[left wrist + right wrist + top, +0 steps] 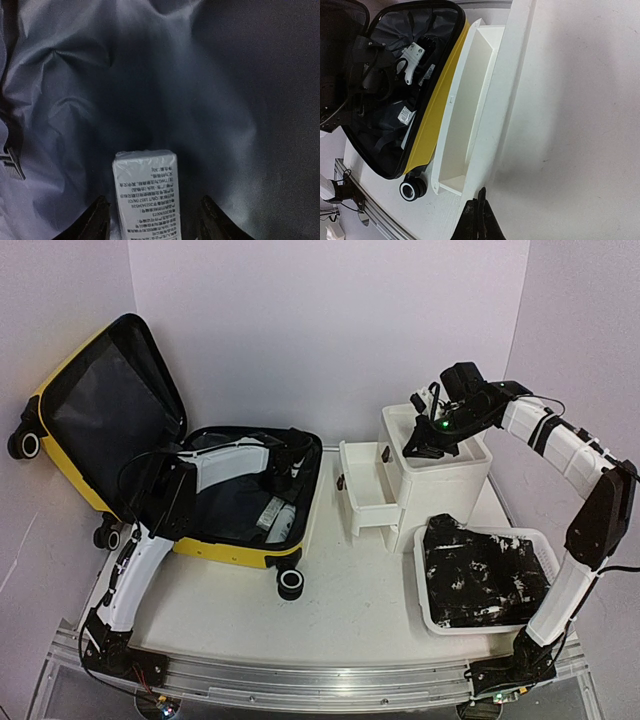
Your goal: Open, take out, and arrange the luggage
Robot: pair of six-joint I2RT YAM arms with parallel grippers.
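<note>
The yellow luggage (230,552) lies open at the left, its lid (110,410) propped up against the left wall and its dark lining (150,75) showing. My left gripper (285,465) reaches down into the lower half. In the left wrist view it (154,200) is open and straddles a small white wrapped box (145,185) with printed text, with a gap on each side of the box. My right gripper (430,440) hovers over the top of the white cabinet (445,475). Its fingertips (480,200) are shut, with nothing between them.
One cabinet drawer (365,490) is pulled out toward the luggage (432,125) and looks empty (465,115). A white basket (432,615) holding black-and-white cloth (485,575) sits at the front right. Another white item (280,515) lies in the suitcase. A black wheel (291,583) sticks out from its near corner.
</note>
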